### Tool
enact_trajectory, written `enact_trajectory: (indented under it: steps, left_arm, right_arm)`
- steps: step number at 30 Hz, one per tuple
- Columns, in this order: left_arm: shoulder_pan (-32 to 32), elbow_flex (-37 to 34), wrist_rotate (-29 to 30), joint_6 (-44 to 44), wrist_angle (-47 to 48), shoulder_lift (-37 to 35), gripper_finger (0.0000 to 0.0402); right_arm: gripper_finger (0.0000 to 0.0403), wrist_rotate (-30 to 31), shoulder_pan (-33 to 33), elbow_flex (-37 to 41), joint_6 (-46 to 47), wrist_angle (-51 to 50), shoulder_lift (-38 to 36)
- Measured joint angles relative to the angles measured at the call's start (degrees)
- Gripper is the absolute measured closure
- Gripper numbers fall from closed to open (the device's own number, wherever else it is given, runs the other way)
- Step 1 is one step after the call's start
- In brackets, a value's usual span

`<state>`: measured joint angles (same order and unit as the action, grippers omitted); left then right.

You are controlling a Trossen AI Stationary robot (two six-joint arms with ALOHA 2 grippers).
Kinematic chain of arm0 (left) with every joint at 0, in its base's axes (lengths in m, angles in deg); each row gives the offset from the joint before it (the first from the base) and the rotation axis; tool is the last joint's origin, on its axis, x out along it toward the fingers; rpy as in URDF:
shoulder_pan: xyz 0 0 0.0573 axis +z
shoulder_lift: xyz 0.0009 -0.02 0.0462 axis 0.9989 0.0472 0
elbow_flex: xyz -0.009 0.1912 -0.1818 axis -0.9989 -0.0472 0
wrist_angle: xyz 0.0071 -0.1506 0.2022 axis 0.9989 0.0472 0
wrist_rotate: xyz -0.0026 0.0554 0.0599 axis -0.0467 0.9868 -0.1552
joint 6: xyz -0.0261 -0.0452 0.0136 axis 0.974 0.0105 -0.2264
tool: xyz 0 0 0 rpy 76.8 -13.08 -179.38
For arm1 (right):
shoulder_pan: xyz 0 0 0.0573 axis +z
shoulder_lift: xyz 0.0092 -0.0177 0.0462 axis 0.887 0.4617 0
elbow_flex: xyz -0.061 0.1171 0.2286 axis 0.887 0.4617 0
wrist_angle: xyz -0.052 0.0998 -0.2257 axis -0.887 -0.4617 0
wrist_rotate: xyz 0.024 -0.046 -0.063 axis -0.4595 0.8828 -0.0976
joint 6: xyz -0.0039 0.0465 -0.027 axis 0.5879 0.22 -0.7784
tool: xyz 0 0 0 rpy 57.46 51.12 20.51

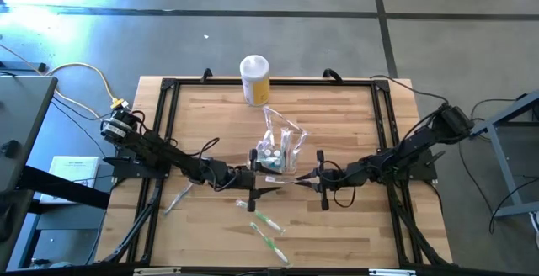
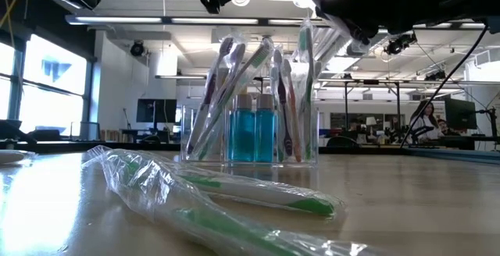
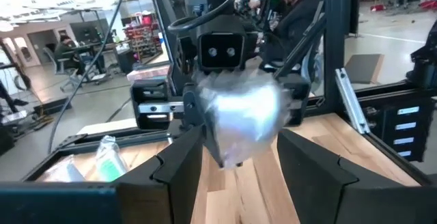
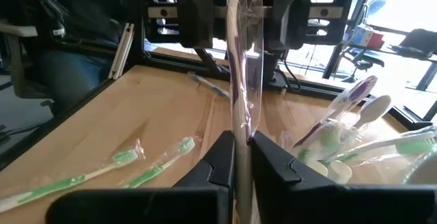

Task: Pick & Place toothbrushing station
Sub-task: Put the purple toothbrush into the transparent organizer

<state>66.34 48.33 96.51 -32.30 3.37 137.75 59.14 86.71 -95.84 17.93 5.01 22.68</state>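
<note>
The toothbrushing station [image 1: 278, 151], a clear holder with wrapped toothbrushes and two blue bottles, stands on the table's middle; it also shows in the low view [image 2: 250, 123] and the right wrist view [image 4: 341, 142]. Just on its near side, my right gripper [image 1: 313, 177] is shut on a purple toothbrush in a clear wrapper [image 4: 239, 67]. The toothbrush reaches toward my left gripper [image 1: 255, 179], which faces it. My left gripper [image 3: 235, 142] is open, its fingers on either side of the wrapper's blurred far end [image 3: 242, 118]. My right gripper pinches the wrapped toothbrush at its near end [image 4: 240, 132] between its two fingers. The fingers come level from the table's right and lie along the toothbrush, which sticks out past them toward the left gripper, clear of the table. My left gripper: I cannot tell whether its open fingers touch the wrapper's far end.
A yellow canister with a white lid [image 1: 255, 78] stands near the far edge. Wrapped green toothbrushes lie on the near side of the table [image 1: 268, 221] [image 1: 275, 246] and near left [image 1: 177, 199]. A black frame [image 1: 164, 124] runs around the tabletop.
</note>
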Motion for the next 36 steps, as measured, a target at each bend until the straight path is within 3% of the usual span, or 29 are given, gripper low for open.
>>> enact_trajectory:
  steps: [4, 22, 28, 36]
  left_arm:
    - [0.0, 0.0, -2.0, 1.2, -0.9, 0.0, 0.0218]
    - [1.5, 0.0, -0.8, 3.7, -1.0, 0.5, 0.0222]
    - [1.5, 0.0, -0.7, 4.8, -1.0, 0.5, 0.0269]
    - [1.4, 0.0, -0.8, 4.8, -0.3, 0.5, 0.0374]
  right_arm:
    - [0.0383, -0.1, 0.0, 0.0, -0.1, 0.0, 0.2]
    - [0.0383, 0.0, -0.7, 0.0, 0.0, -1.0, 0.2]
    - [0.0383, 0.0, -0.7, 0.0, 0.1, -1.0, 0.2]
    - [0.0374, 0.1, -0.7, 0.0, 1.2, -1.4, 0.2]
